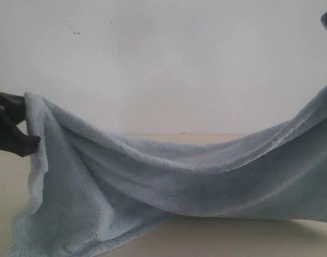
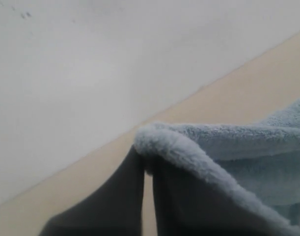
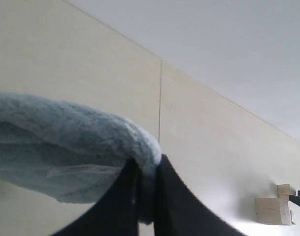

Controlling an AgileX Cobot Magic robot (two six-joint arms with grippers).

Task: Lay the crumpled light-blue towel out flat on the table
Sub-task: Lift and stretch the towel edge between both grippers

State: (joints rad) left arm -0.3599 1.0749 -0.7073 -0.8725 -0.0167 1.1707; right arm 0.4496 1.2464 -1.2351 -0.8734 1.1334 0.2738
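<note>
A towel hangs between the left gripper and the right gripper, an edge caught in each. Below the left gripper it reaches down to the table. A wall stands behind.

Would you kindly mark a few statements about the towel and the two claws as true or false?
1. The left claw is shut on an edge of the towel. True.
2. The towel lies spread flat on the table. False: it is held up at both ends and sags in the middle.
3. The right claw is shut on the towel. True.
4. The towel is dark red. False: it is pale light blue.
5. The wall behind bears a few dark specks. True.
</note>
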